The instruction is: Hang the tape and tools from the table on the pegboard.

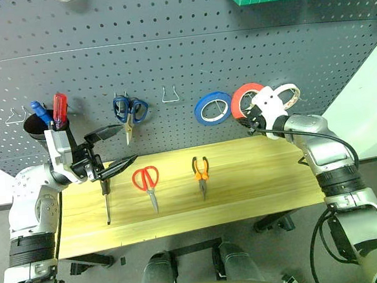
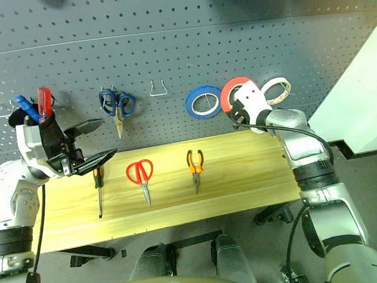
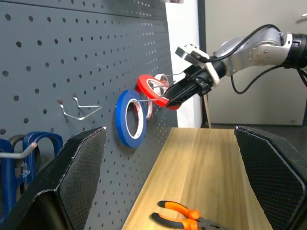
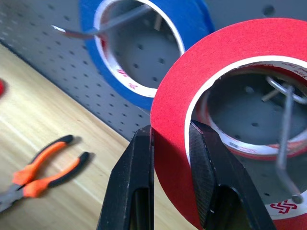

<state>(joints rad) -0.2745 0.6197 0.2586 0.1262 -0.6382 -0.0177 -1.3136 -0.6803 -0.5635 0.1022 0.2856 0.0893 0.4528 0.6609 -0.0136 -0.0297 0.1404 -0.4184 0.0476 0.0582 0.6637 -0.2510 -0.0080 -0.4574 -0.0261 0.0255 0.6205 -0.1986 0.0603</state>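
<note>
Right wrist view: the right gripper point(image 4: 170, 139) is clamped on the rim of the bright red ring-shaped tape roll point(image 4: 240, 52), held against the dark grey perforated pegboard point(image 1: 170, 65) by a metal hook point(image 4: 285, 143), beside the hanging blue tape roll point(image 1: 213, 108). The left gripper point(image 1: 111, 149) hangs with fingers wide apart above the light wooden table point(image 1: 255, 175), where the red-handled scissors point(image 1: 147, 182), orange-and-black pliers point(image 1: 201, 171) and slim screwdriver point(image 1: 106, 199) lie
</note>
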